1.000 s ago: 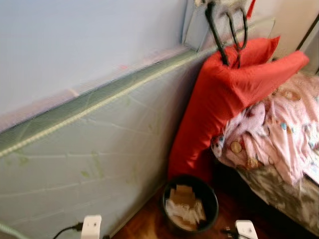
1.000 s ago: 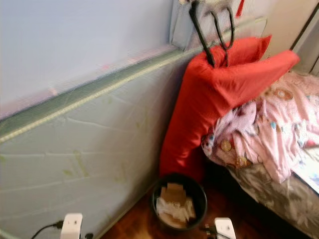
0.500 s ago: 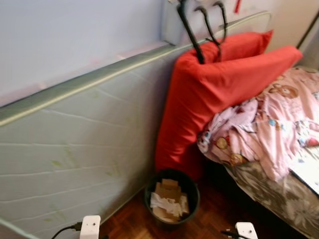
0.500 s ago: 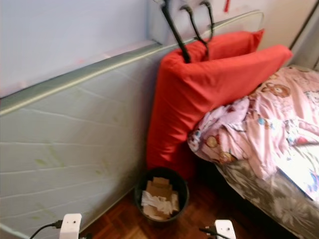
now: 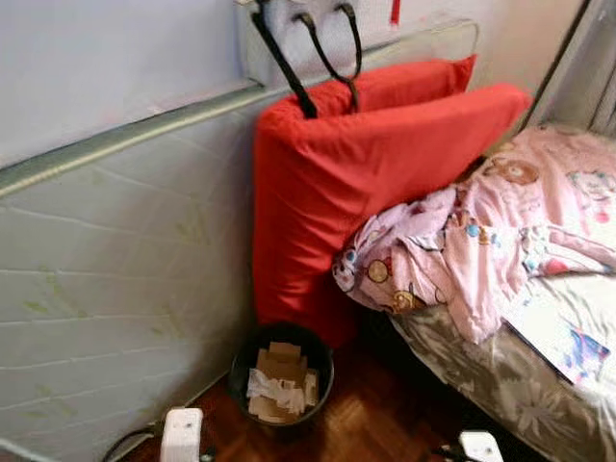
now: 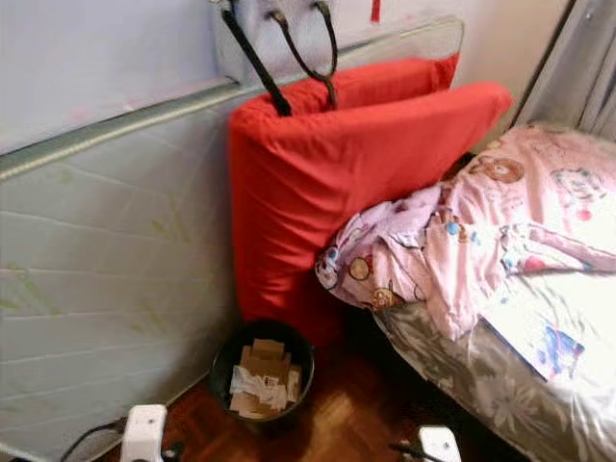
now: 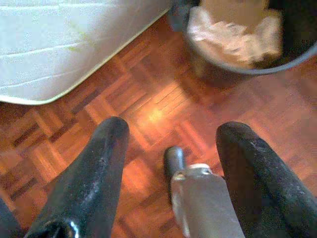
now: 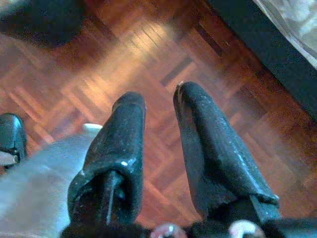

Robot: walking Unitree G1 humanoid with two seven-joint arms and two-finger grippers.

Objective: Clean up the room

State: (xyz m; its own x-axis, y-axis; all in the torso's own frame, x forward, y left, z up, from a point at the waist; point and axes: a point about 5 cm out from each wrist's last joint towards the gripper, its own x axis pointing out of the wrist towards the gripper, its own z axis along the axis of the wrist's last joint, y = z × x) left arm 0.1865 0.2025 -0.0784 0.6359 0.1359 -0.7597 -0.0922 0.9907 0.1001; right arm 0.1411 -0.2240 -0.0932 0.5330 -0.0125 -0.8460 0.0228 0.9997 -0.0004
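Currently both arms hang low, nothing held. Left gripper (image 7: 168,168): fingers spread wide over bare parquet floor (image 7: 148,114), empty. Right gripper (image 8: 158,148): fingers with a narrow gap between them, nothing in it, also over the floor.

Scene from the head views: black bin (image 5: 280,377) on the floor, near centre-left, holding cardboard pieces and crumpled paper (image 5: 272,387). It stands touching or just beside the foot of a large red cushion (image 5: 366,183), which leans upright against a pale mattress (image 5: 115,260) propped along the wall on the left. Black bag straps (image 5: 322,53) hang down over the cushion's top edge. To the right, a bed (image 5: 539,385) with a rumpled pink printed blanket (image 5: 481,241) bunched against the cushion, one fold drooping over the bed's edge.

No loose item on the floor is visible, so which thing to tidy next is a judgement: the blanket or the bin look likeliest.

Risks:
- Bin sits close to the robot's feet; a forward step could tip it and spill paper.
- Cushion leans against the mattress; tugging the blanket could topple it onto the bin.
- A cable (image 5: 130,440) runs by the left arm low down; it could snag.
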